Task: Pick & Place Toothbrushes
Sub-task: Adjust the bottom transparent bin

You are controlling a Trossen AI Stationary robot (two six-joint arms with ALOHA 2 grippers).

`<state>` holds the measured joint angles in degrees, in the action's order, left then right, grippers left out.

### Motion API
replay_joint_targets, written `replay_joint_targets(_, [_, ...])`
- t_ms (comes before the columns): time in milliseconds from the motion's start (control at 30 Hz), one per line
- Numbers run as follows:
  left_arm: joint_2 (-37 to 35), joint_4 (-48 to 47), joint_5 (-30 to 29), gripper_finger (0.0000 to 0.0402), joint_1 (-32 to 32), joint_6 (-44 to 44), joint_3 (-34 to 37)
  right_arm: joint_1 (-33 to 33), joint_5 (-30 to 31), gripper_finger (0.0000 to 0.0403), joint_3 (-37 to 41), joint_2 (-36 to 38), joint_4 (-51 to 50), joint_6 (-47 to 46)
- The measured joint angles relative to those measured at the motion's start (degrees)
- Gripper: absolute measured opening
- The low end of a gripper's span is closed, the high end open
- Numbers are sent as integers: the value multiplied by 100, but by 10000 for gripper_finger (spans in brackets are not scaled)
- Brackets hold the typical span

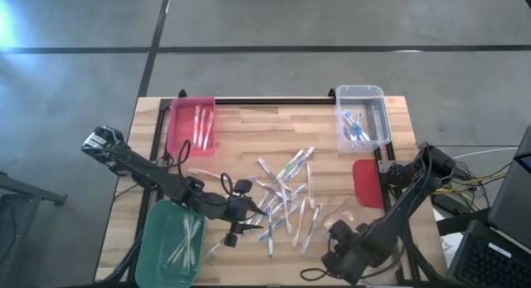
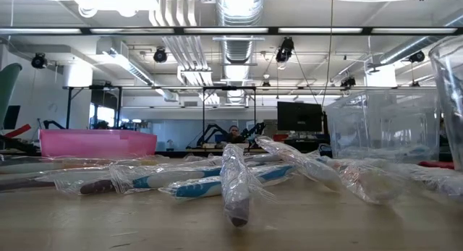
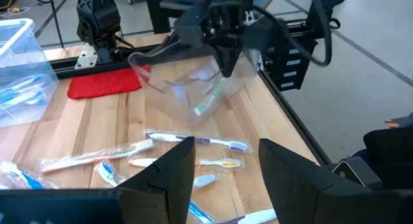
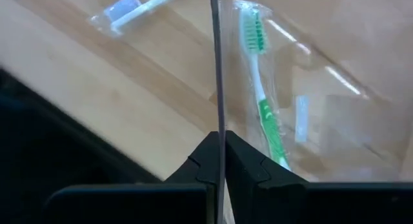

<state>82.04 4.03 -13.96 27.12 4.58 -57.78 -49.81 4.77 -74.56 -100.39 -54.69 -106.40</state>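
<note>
The right pincer [image 3: 227,62] is pinched tight on the wall of a see-through plastic bin [image 3: 187,82] holding a green-handled toothbrush [image 4: 261,95], at 5 o'clock on the wooden desk [image 1: 249,126], while the left pincer [image 1: 249,212] waits open beside the wrapped toothbrushes [image 1: 286,197] piled mid-desk.
</note>
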Motion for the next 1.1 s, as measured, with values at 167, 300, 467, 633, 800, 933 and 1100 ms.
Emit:
replay_joint_targets(167, [0, -2, 0, 177, -1, 0, 0, -1, -30, 8, 0, 312, 138, -1])
replay_joint_targets(300, [0, -3, 2, 177, -1, 5, 0, -6, 73, 8, 0, 571, 196, 16])
replay_joint_targets(467, [0, -38, 5, 177, -1, 44, 0, -3, 282, 8, 0, 473, 153, 14])
replay_joint_targets(633, [0, -69, 175, 177, 2, 106, 0, 1, -100, 8, 35, 185, 285, 115])
replay_joint_targets(800, [0, -66, 254, 177, 6, 149, 0, -7, -6, 8, 16, 316, 792, 217])
replay_joint_targets(933, [0, -69, 256, 177, 4, 157, 0, -3, 68, 8, 17, 379, 598, 134])
replay_joint_targets(1100, [0, -85, 258, 177, 4, 157, 0, 1, 72, 8, 96, 138, 448, 134])
